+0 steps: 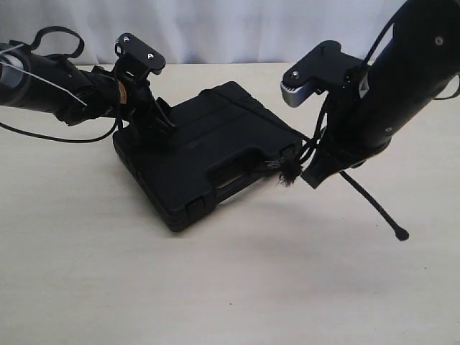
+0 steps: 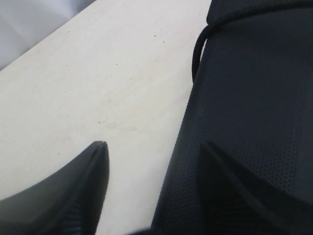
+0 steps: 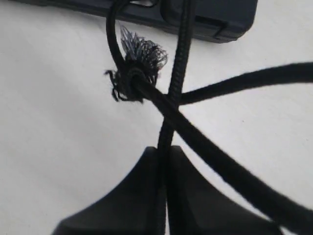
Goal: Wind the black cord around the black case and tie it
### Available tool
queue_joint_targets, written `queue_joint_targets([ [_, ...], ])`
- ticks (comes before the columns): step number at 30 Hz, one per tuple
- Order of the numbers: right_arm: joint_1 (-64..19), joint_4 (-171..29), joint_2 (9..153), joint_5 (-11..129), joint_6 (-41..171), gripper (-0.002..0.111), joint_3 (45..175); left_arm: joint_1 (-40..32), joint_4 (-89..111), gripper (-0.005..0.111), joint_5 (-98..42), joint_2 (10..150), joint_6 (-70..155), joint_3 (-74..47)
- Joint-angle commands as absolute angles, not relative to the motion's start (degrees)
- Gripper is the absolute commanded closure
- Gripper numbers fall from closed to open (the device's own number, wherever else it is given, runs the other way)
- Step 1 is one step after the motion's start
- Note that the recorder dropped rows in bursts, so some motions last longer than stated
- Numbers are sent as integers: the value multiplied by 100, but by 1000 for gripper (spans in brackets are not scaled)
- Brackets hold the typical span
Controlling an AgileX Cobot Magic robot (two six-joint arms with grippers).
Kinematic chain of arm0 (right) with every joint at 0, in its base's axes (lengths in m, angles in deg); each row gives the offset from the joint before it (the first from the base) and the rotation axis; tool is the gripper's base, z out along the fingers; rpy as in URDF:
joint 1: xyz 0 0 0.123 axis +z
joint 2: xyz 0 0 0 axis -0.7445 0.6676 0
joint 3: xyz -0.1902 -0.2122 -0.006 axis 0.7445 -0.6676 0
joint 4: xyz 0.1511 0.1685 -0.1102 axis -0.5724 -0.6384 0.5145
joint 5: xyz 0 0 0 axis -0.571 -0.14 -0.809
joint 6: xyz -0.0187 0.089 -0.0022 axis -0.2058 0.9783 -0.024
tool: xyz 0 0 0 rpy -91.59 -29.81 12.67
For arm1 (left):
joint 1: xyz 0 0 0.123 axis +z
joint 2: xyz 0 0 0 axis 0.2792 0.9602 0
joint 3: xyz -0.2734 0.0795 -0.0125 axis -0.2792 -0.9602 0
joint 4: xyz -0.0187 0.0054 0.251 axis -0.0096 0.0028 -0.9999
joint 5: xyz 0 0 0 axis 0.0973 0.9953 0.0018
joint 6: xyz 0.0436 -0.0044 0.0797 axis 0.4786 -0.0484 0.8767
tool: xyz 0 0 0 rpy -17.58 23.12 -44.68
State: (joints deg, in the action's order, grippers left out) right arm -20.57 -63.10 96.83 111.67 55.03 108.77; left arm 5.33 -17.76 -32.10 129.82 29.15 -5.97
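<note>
At upper left, left gripper (image 2: 154, 147) jaws stand spread over a flat matte black case (image 1: 215, 136), while right gripper (image 3: 164, 152) jaws pinch a braided black cord (image 3: 215, 156).

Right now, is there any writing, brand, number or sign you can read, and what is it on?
None can be read in any view.
black case: no lettering shows on its lid.
small orange tag on the left arm: too small to read.
pale triangular mark on the right arm: too blurred to read.
</note>
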Motion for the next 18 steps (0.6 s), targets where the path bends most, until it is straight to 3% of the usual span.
queue_joint_targets([
  [1,-1558,-5490,9464,11642,6163,104,10796,510,-1867,53,-2638,13214,2949,-706],
  [13,-735,-4851,9299,11869,6261,104,10913,486,-1954,53,-2427,12419,2974,-862],
  [18,-735,-4577,9311,11541,6261,104,11436,143,-2611,53,-4210,11849,2974,-1792],
])
